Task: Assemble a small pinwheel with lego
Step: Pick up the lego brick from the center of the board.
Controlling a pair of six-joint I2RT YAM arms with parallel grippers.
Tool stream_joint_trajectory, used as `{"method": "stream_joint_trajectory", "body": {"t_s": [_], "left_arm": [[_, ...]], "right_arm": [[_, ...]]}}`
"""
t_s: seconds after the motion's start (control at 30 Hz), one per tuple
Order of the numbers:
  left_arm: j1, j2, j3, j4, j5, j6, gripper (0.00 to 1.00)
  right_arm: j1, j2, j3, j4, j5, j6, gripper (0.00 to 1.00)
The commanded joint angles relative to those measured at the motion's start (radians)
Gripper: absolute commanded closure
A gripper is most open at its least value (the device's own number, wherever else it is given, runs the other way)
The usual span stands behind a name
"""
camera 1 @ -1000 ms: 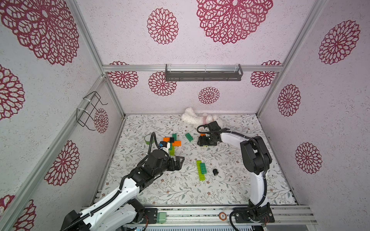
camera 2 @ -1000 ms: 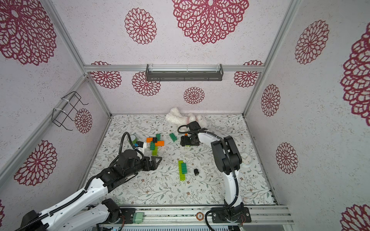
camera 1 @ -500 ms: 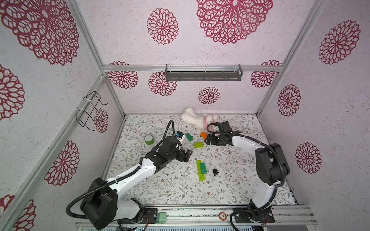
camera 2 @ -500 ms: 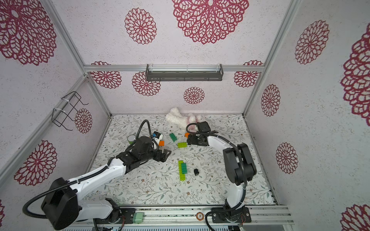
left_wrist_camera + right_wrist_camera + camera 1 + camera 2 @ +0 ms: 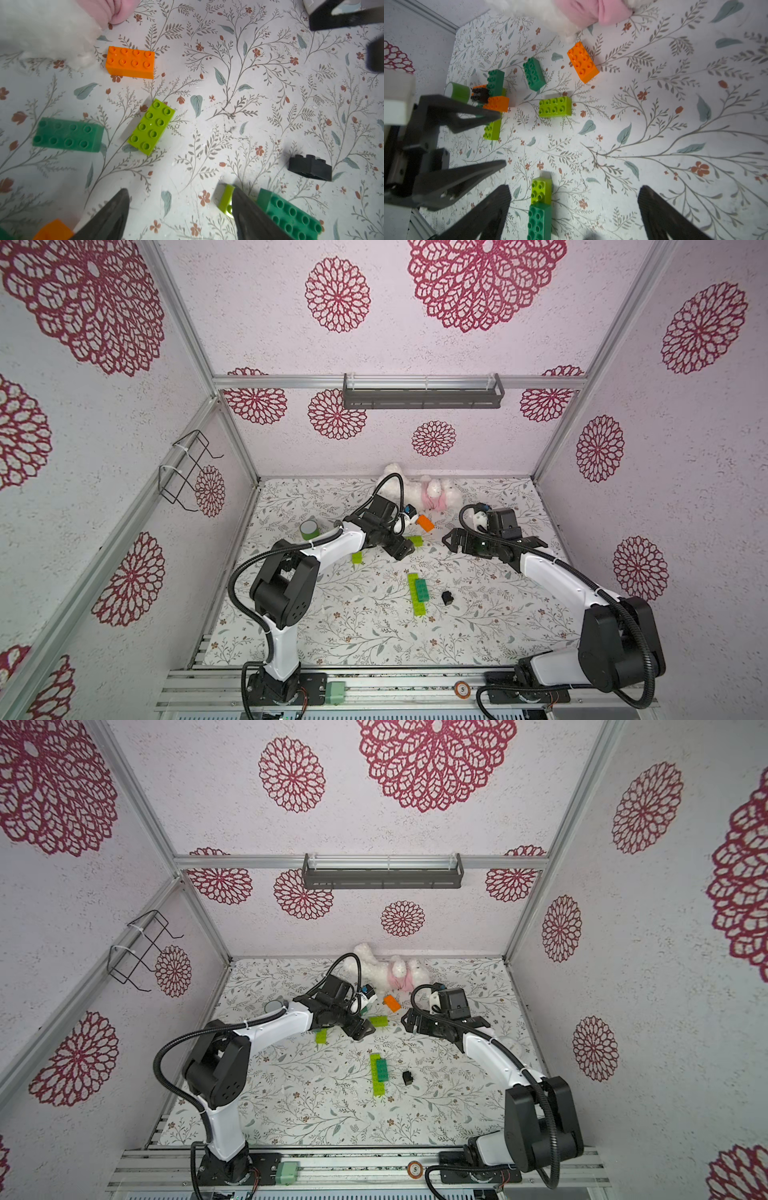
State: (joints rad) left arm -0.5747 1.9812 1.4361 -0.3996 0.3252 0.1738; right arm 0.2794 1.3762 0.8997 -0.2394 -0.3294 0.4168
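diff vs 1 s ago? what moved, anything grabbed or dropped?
Left arm swung from the front-left toward mid-table; left gripper now open near the lime brick. Right arm swung its elbow out to its right and the right gripper drew back, open, uncovering the orange brick and that lime brick. Nothing grabbed. The lime and dark green pair, black brick, tape roll, plush toy: unmoved.
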Motion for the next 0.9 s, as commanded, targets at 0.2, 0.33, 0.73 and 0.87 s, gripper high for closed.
{"method": "stream_joint_trajectory", "body": {"t_s": [0.2, 0.33, 0.73, 0.87], "left_arm": [[0.01, 0.205, 0.197, -0.103, -0.054, 0.267, 0.25], [0.017, 0.261, 0.249, -0.121, -0.044, 0.307, 0.29], [0.023, 0.308, 0.283, -0.067, -0.048, 0.346, 0.31], [0.023, 0.342, 0.333, -0.134, -0.05, 0.395, 0.3]], "right_arm": [[-0.004, -0.101, -0.02, -0.065, -0.066, -0.013, 0.01], [-0.005, -0.115, -0.033, -0.085, -0.076, -0.019, 0.01], [-0.004, -0.133, -0.068, -0.078, -0.119, 0.004, 0.01], [-0.004, -0.129, -0.071, -0.084, -0.119, 0.001, 0.01]]}}
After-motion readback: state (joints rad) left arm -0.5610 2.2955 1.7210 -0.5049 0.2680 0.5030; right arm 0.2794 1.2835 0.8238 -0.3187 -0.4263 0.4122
